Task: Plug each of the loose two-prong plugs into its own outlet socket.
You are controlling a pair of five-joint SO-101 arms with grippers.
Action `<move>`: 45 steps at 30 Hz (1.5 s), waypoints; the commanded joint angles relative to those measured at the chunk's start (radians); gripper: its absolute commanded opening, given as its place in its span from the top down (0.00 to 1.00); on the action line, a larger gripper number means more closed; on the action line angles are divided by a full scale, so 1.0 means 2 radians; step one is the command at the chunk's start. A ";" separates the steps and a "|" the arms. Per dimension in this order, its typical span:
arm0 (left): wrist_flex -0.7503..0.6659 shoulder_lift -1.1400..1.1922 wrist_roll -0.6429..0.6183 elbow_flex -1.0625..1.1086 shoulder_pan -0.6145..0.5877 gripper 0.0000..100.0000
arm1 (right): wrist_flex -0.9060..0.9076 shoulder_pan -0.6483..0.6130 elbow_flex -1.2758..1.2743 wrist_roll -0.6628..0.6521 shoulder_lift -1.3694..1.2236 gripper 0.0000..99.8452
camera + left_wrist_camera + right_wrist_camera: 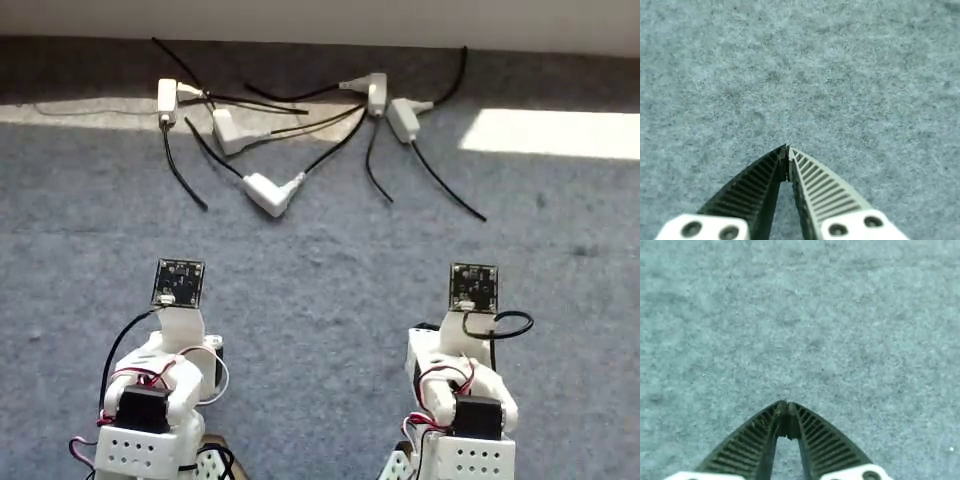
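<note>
Plugs lie tangled on grey carpet — partly sunlit.

white arms, black ribbed fingers

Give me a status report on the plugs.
Left pincer shut, right pincer shut, over bare carpet. White plugs lying at the far side, none gripped. Black cords cross among them.

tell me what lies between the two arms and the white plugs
Bare grey carpet up to the nearest plug, seen in the high view.
</note>
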State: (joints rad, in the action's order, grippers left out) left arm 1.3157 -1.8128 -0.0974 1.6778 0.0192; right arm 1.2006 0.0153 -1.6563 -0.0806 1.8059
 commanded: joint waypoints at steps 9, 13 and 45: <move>0.003 0.000 0.001 0.009 -0.007 0.99 | 0.014 0.061 -0.070 -0.033 -0.002 0.99; 0.002 0.000 0.001 0.009 -0.007 0.99 | 0.013 0.087 -0.070 -0.033 -0.003 0.99; 0.002 0.000 0.001 0.009 -0.005 0.99 | 0.010 -0.016 -0.072 -0.033 -0.002 0.99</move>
State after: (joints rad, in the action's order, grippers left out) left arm 1.3188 -1.8128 -0.0990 1.6778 0.0192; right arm 1.2221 -0.0107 -1.6563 -0.1250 1.8059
